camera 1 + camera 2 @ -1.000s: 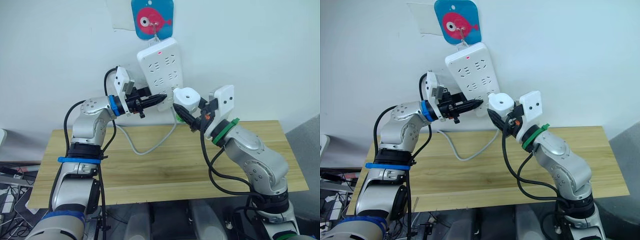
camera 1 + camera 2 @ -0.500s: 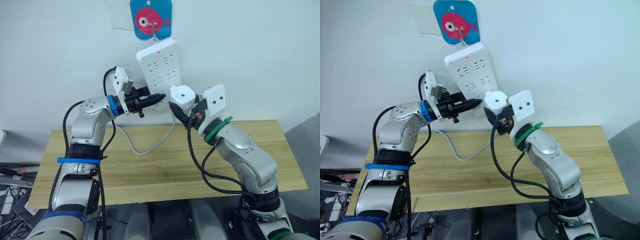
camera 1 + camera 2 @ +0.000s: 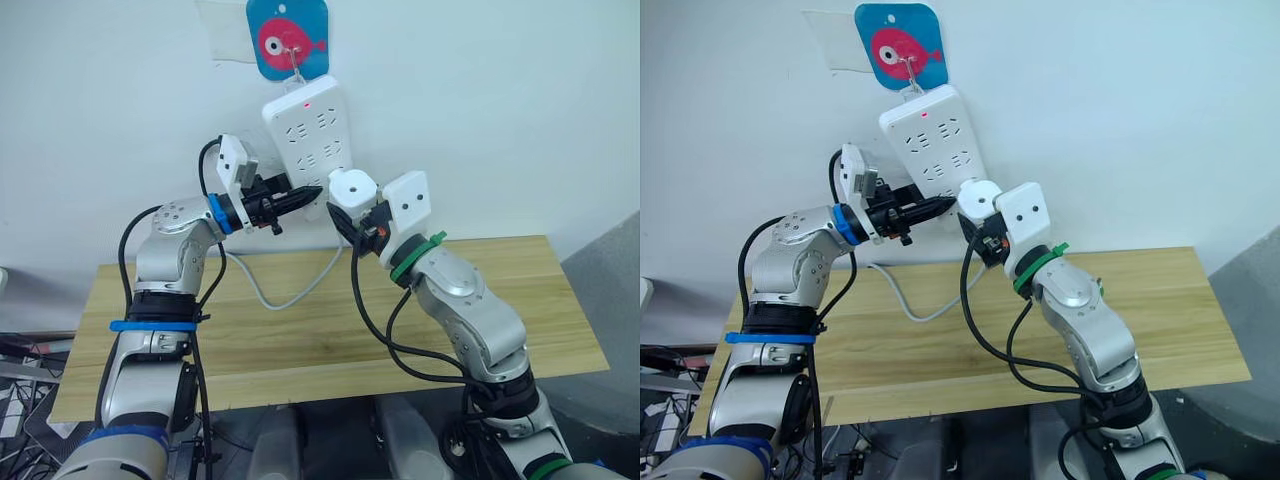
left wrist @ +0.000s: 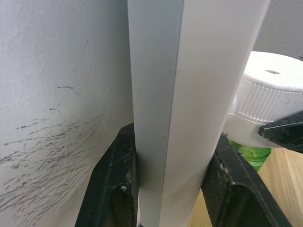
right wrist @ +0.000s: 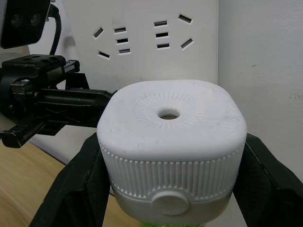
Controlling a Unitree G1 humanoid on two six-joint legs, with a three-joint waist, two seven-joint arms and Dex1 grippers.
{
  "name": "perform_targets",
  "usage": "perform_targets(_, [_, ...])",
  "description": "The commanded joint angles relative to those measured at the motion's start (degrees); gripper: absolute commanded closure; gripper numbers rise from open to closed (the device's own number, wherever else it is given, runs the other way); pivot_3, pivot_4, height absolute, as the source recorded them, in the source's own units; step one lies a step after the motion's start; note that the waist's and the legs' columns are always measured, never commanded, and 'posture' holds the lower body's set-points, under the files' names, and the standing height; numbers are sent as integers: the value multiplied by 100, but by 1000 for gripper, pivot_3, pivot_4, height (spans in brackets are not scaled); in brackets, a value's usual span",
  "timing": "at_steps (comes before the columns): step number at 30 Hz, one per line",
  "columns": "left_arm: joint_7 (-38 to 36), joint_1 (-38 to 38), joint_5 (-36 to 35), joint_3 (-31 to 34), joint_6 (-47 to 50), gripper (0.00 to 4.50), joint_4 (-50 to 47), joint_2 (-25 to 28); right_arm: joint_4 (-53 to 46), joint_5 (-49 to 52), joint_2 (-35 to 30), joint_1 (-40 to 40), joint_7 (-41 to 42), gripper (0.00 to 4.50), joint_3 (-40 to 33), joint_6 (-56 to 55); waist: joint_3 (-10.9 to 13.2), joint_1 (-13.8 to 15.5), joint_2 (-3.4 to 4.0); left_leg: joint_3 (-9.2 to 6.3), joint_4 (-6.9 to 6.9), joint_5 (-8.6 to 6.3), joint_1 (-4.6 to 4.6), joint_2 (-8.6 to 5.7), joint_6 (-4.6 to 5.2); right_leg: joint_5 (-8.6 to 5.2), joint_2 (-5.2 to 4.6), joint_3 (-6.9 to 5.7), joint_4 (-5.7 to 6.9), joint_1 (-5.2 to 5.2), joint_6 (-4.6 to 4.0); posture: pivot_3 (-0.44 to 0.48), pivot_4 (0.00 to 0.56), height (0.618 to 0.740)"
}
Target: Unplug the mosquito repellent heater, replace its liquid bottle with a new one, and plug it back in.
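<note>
Right tool (image 5: pixel 165 189) clamps the ribbed white heater (image 5: pixel 171 142); left tool (image 4: pixel 165 189) clamps the smooth power strip (image 3: pixel 312 140).

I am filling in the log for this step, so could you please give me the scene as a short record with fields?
Heater: white, with a round vented top; green bottle showing under it; held up beside the power strip
Right claw: shut on the heater
Left claw: shut on the edge of the power strip
Power strip: long, white, hanging tilted on the wall, red light on
Cable: white, drooping from the strip over the table
Table: wooden
Wall hook plate: blue with a pink fish, above the strip
</note>
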Motion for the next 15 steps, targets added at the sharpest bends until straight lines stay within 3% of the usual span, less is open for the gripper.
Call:
perform_targets(1, [-227,-63,-253,-179,81,3173,-549,-177,284,-181,193,-287,-15,1465,66,-138,0,-10,0,-1,0,1,0,0,-1,0,2,-1,0,0,0,-131,236,740])
perform_targets(13, [-222,-14,-159,-118,60,3173,-541,-190,173,-180,239,-357,139,1465,-77,64,-7,-45,-8,-2,0,11,4,2,-11,12,10,-1,6,-1,-19,-129,232,740])
perform_targets(14, [-217,-18,-149,-110,48,3173,-516,-186,103,-163,195,-331,176,711,-104,103,-7,-36,-8,-2,0,11,4,2,-11,12,10,-1,5,-1,-19,-131,235,740])
perform_targets(15, [-215,-21,-144,-103,41,3173,-499,-183,24,-136,152,-301,213,448,-134,152,-7,-13,-8,-3,-1,11,3,2,-11,12,9,-1,4,-1,-19,-132,236,740])
